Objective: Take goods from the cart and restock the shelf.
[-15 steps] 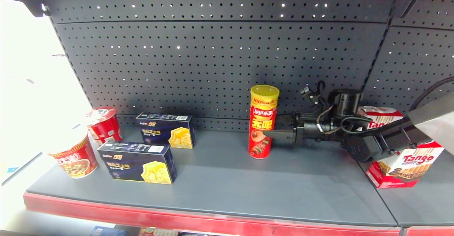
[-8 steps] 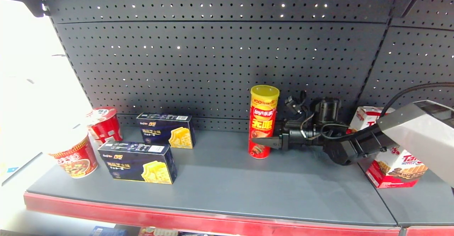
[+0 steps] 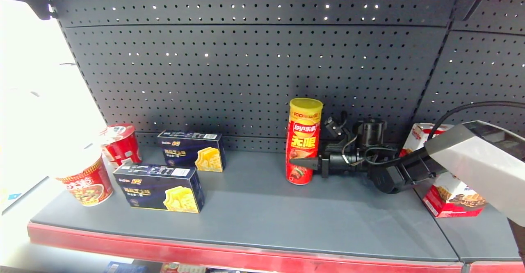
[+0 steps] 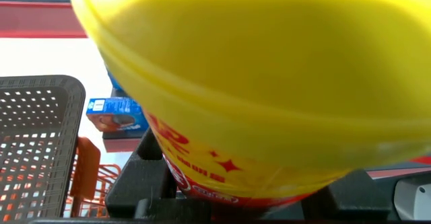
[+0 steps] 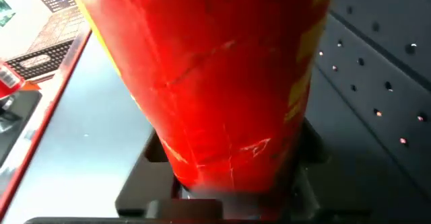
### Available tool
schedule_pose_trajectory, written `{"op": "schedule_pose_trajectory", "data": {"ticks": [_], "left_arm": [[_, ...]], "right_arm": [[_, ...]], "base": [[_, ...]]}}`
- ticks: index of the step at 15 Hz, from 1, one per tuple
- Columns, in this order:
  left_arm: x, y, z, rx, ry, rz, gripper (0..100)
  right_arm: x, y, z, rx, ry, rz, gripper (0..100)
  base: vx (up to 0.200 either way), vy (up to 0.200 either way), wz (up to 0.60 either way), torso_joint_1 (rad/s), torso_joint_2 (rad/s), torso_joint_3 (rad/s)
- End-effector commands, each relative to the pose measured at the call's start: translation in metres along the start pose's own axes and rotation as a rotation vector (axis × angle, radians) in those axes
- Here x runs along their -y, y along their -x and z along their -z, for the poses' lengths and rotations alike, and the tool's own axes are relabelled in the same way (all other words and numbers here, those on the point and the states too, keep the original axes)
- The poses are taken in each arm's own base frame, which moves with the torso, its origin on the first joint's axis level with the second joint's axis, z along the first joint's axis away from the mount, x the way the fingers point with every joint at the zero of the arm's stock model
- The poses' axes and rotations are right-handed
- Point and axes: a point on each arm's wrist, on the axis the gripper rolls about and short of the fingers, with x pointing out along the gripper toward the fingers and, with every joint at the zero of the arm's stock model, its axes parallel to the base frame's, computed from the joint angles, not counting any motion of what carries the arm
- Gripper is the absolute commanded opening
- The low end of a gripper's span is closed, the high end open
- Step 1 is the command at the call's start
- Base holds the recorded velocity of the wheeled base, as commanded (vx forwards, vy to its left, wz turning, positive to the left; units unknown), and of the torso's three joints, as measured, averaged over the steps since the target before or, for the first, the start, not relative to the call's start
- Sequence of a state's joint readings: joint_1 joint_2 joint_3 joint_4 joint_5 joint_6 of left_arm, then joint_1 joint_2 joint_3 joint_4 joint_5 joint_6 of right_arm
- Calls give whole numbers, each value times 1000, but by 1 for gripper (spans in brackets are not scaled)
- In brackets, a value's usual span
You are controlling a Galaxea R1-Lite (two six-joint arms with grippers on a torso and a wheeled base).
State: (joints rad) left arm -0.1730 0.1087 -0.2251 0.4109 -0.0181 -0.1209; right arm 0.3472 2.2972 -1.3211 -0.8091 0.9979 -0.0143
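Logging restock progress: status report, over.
Right tool around chips can standing on shelf, grip unclear. Left tool shut on yellow-lidded can near cart basket. Wafer box stands apart.

Shop: stocked pegboard shelf [image 3: 262, 209]

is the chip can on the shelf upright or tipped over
Upright: the chip can stands on its base on the shelf, yellow lid on top, leaning only slightly.

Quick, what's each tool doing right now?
Left tool: closed on a yellow-lidded chips can.
Right tool: around the upright chips can; open or closed cannot be told.
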Motion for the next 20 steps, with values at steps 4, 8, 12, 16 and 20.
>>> {"op": "schedule_pose_trajectory", "data": {"ticks": [4,8,12,16,20], "left_arm": [[0,0,0,-2,0,0,0],[0,0,0,-2,0,17,0],[1,0,0,-5,0,50,0],[1,0,0,-2,-1,45,0],[1,0,0,0,-1,41,0]], "right_arm": [[-35,7,-36,30,53,24,0],[-73,27,-44,17,39,50,0],[-136,64,-56,13,46,21,0],[-170,92,-32,-35,37,24,0],[-176,102,-18,-48,17,41,0]], "base": [[0,0,0,0,0,0],[0,0,0,0,0,0],[0,0,0,0,0,0],[0,0,0,0,0,0],[0,0,0,0,0,0]]}}
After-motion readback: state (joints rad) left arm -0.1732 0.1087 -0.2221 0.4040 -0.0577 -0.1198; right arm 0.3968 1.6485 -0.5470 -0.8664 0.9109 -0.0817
